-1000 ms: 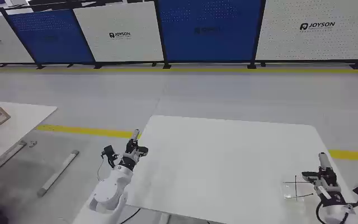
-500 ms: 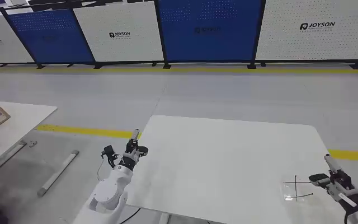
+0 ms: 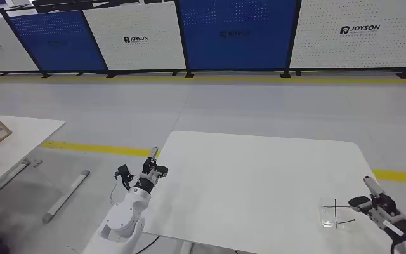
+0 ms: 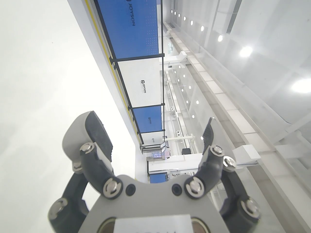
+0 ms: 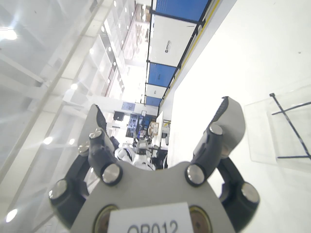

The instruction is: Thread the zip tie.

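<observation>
Top view: black zip ties [image 3: 336,213] lie crossed in a clear tray [image 3: 325,222] near the worktop's [image 3: 254,184] front right corner. The right tool [image 3: 365,192] is just beside the tray, at the edge. The left tool [image 3: 155,160] is at the opposite edge, well apart.
Left wrist view: left tool spread wide, holding nothing.
Right wrist view: right tool spread wide, holding nothing, with the tray near it.

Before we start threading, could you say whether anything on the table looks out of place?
Nothing spilled or damaged; the zip ties lie crossed over one another in the clear tray, not neatly aligned.
</observation>
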Action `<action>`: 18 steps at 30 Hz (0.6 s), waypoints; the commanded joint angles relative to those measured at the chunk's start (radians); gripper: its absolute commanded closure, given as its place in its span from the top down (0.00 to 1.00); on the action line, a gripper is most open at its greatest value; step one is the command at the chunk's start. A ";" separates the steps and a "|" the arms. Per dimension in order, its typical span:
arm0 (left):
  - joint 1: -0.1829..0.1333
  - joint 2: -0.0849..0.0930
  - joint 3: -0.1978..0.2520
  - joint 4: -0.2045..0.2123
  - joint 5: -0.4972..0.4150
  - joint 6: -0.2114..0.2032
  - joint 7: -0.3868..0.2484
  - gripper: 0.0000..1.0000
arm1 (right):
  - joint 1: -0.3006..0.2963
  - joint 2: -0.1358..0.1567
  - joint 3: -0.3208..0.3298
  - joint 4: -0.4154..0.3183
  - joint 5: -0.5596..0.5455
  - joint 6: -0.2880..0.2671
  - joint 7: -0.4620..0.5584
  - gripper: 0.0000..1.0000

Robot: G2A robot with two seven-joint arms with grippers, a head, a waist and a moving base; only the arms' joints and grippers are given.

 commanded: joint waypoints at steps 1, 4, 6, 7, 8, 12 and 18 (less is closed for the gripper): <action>0.000 0.000 0.000 0.000 0.000 0.000 0.000 1.00 | 0.031 0.011 0.025 0.021 -0.004 0.001 0.134 1.00; 0.000 0.000 0.000 0.000 0.000 0.000 0.000 1.00 | 0.090 0.031 0.045 0.068 -0.024 0.001 0.321 1.00; 0.000 0.000 0.000 0.000 0.000 0.000 0.000 1.00 | 0.134 0.043 0.044 0.100 -0.062 0.003 0.411 1.00; 0.000 0.000 0.000 0.000 0.000 0.000 0.000 1.00 | 0.155 0.048 0.038 0.115 -0.069 -0.005 0.459 1.00; 0.000 0.000 0.000 0.000 0.000 0.000 0.000 1.00 | 0.182 0.054 0.034 0.142 -0.077 -0.023 0.521 1.00; 0.000 0.000 0.000 0.000 0.000 0.000 0.000 1.00 | 0.229 0.067 0.028 0.212 -0.078 -0.043 0.633 1.00; 0.000 0.000 0.000 0.000 0.000 0.000 0.000 1.00 | 0.229 0.067 0.028 0.212 -0.078 -0.043 0.633 1.00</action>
